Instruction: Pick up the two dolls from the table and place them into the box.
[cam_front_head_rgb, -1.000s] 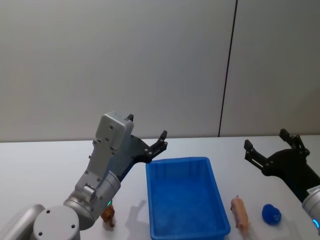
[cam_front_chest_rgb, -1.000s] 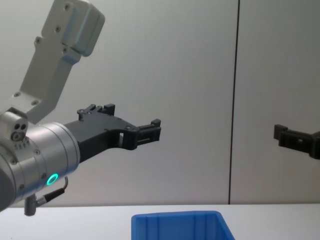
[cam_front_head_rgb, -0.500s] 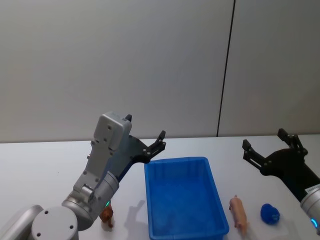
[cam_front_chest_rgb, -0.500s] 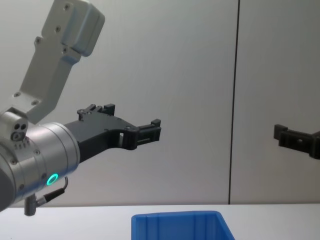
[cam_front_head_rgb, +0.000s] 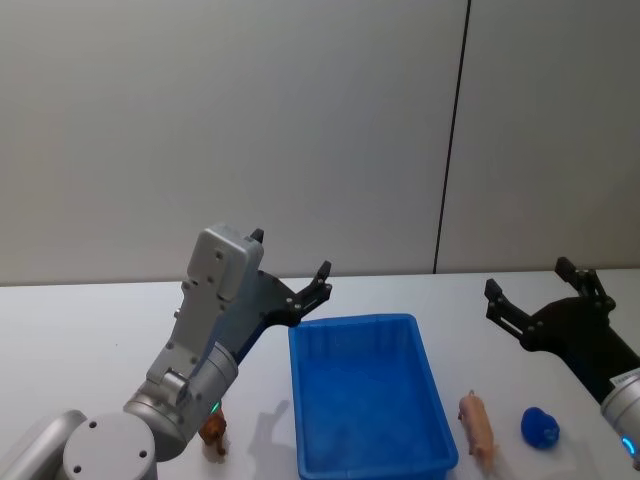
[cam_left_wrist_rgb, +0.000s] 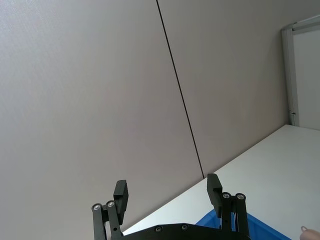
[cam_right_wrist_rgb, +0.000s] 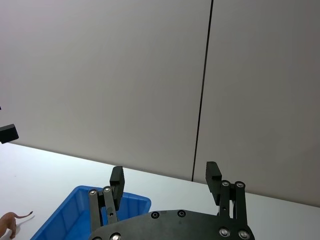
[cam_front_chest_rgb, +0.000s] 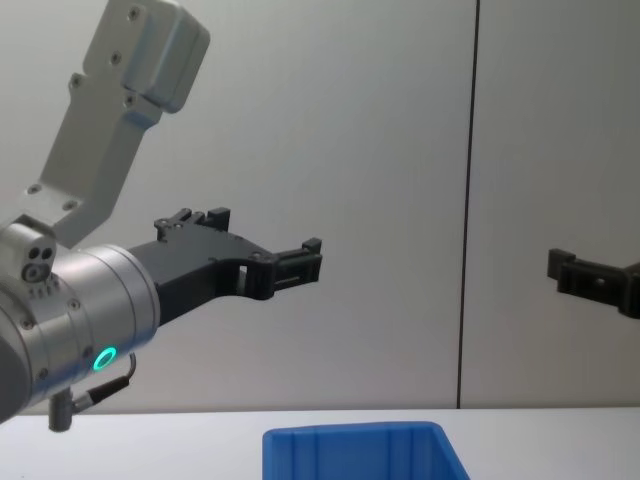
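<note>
The blue box (cam_front_head_rgb: 370, 395) stands on the white table (cam_front_head_rgb: 80, 320), straight ahead of me. A small brown animal doll (cam_front_head_rgb: 213, 432) stands on the table to its left, partly behind my left arm. A pink pig-like doll (cam_front_head_rgb: 477, 425) lies to the right of the box. My left gripper (cam_front_head_rgb: 292, 255) hangs open and empty in the air above the box's far left corner. My right gripper (cam_front_head_rgb: 527, 278) is open too, raised beyond the pink doll. The right wrist view shows its spread fingers (cam_right_wrist_rgb: 116, 176), the box (cam_right_wrist_rgb: 70, 212) and the brown doll (cam_right_wrist_rgb: 7, 222).
A small rounded blue thing (cam_front_head_rgb: 540, 428) lies on the table right of the pink doll. A grey wall with a dark vertical seam (cam_front_head_rgb: 450, 150) rises behind the table. The chest view shows the left gripper (cam_front_chest_rgb: 265, 235) high above the box rim (cam_front_chest_rgb: 355, 440).
The head view has slid very slightly to the left. Both arms, the dolls and the box stay where they were.
</note>
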